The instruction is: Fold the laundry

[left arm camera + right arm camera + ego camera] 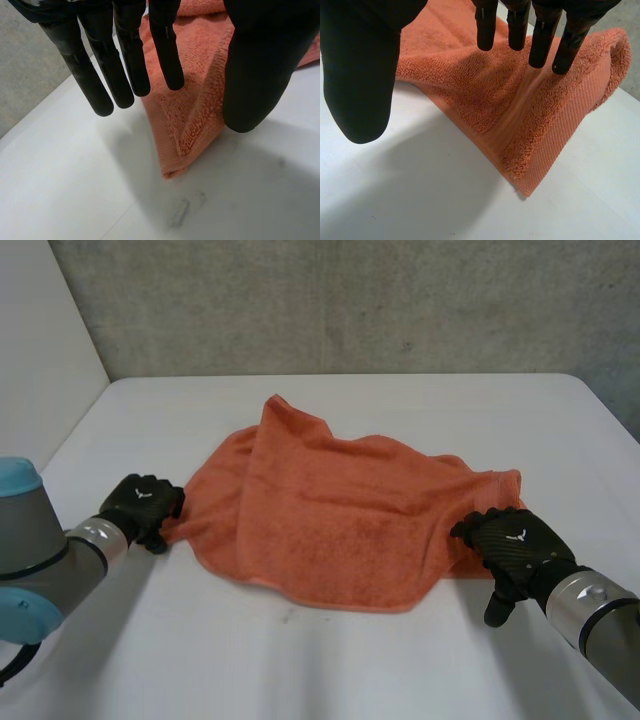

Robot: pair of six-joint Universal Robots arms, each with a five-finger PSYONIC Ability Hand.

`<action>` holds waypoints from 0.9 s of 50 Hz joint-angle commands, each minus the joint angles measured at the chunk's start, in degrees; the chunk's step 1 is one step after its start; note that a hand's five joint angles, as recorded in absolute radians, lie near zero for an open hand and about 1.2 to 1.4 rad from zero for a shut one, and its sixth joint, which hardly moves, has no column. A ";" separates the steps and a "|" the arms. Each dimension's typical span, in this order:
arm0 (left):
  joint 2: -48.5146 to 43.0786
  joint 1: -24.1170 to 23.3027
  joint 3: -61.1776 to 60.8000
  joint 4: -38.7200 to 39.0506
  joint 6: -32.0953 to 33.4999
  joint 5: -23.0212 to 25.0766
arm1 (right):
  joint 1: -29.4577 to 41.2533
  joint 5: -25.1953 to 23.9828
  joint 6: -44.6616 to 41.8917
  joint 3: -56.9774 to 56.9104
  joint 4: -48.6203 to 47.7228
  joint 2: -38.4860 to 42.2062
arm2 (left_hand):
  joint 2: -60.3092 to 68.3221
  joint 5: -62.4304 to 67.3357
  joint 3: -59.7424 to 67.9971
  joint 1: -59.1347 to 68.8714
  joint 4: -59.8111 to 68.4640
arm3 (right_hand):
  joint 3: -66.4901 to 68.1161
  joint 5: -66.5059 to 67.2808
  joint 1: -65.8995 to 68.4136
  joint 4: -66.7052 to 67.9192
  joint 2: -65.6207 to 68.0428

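Your left hand sits at the near left of the table, its fingers straight and spread well away from the thumb, clamped on nothing. The left corner of the orange towel lies flat on the white table under the gap between them. Your right hand is at the near right, also unclenched: its fingers hang straight over the towel's right corner and the thumb stands wide of them over bare table. You cannot tell from these views whether either hand's fingertips actually touch the cloth. Between the two hands the towel spreads rumpled across the middle of the table, with a crease running from its far tip down toward the near edge and the right end bunched up slightly. Beyond the far edge of the table rises a grey concrete wall.
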 commanded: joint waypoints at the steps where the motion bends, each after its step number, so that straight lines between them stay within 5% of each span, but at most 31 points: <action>1: -2.05 -0.17 2.53 1.62 -0.34 -0.03 | -0.09 0.01 0.00 0.20 0.00 -0.05 | 32.87 32.92 32.31 32.84 32.77 | 3.23 2.88 4.83 3.45 3.96; 2: -1.96 -0.17 3.31 1.54 -0.60 -0.29 | -0.09 0.01 0.00 0.20 0.00 -0.05 | 40.18 40.23 39.62 40.15 40.08 | 3.23 2.88 4.83 3.45 3.96; 20: 13.24 2.91 -4.85 1.89 -7.81 -3.19 | -3.43 0.01 -0.09 -1.38 2.37 -1.54 | 40.25 40.30 39.69 40.22 40.15 | 3.39 3.04 5.00 3.61 4.12; 45: 15.44 3.53 -8.10 1.89 -7.72 -3.45 | -15.21 -5.96 -4.75 4.15 -0.17 -6.11 | 40.25 40.30 39.69 40.22 40.15 | 19.21 18.86 20.81 19.43 19.94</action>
